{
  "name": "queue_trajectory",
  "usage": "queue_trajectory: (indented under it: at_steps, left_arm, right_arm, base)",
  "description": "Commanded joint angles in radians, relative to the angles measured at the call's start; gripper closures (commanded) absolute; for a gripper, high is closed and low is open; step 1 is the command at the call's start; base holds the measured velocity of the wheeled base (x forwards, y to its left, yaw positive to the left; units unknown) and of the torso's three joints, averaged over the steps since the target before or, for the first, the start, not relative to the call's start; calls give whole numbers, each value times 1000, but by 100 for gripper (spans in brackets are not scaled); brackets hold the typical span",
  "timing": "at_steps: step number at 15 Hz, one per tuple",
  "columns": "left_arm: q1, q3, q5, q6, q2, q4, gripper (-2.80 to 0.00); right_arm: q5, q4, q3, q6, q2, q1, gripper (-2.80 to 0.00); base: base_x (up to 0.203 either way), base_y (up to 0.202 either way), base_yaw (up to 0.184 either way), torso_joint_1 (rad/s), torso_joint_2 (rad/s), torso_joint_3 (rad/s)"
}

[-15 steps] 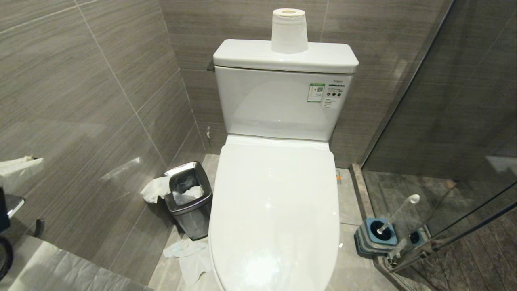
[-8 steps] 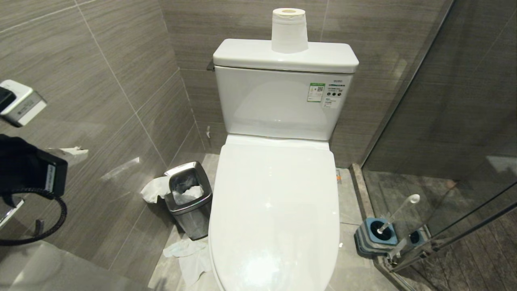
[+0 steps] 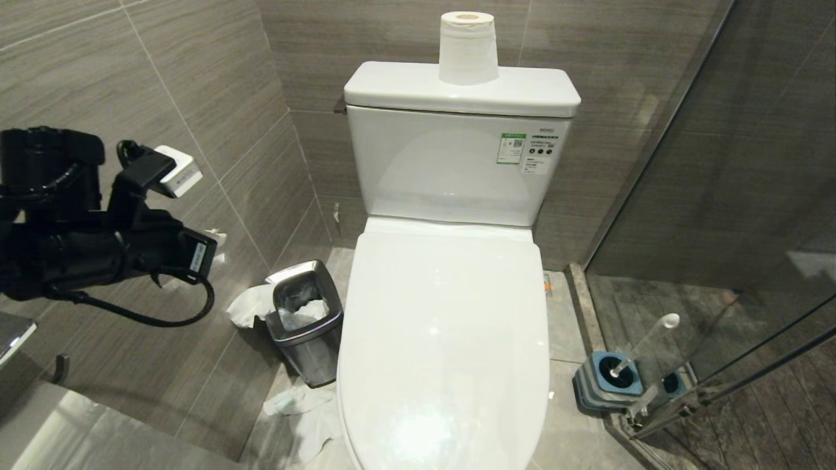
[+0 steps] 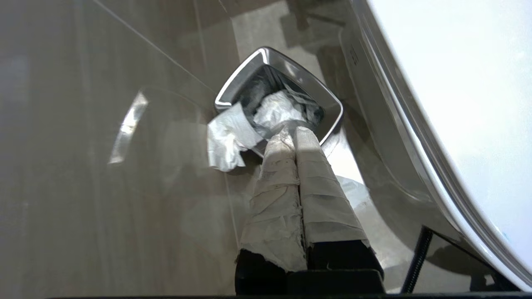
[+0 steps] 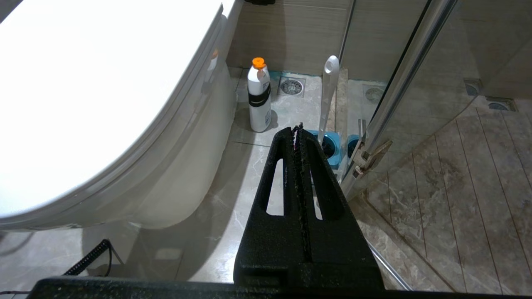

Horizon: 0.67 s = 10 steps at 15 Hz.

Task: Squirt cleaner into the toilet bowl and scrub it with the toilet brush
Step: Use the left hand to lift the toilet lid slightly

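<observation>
Our left gripper (image 4: 296, 135) hung pressed together and empty above the waste bin (image 4: 279, 101), beside the toilet bowl (image 3: 444, 339), whose lid was down. The right gripper (image 5: 298, 128) was pinched together too, near the toilet brush (image 5: 328, 95) and a white bottle (image 5: 258, 97). We judged the lid should be lifted first, from its front edge.

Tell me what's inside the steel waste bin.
Crumpled white paper lies in the steel waste bin, with one piece hanging over its rim. Anything beneath that paper is hidden.
</observation>
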Motion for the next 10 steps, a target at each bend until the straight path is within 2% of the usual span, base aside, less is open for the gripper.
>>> queue_trajectory:
  at_steps: [1, 3, 6, 10]
  left_arm:
    - [-12, -11, -1, 0, 99, -5, 0]
    - [-1, -11, -9, -9, 113, 6, 0]
    - [5, -11, -36, -19, 117, 88, 0]
    - [3, -30, -72, -13, 166, 95, 0]
  right_arm:
    - [0, 0, 0, 1, 0, 0, 0]
    - [0, 0, -1, 1, 0, 0, 0]
    - [0, 0, 0, 1, 0, 0, 0]
    - [0, 0, 0, 1, 0, 0, 0]
  base:
    - [0, 0, 0, 0, 0, 0]
    - [0, 0, 0, 0, 0, 0]
    - [0, 0, 0, 0, 0, 0]
    - [0, 0, 0, 0, 0, 0]
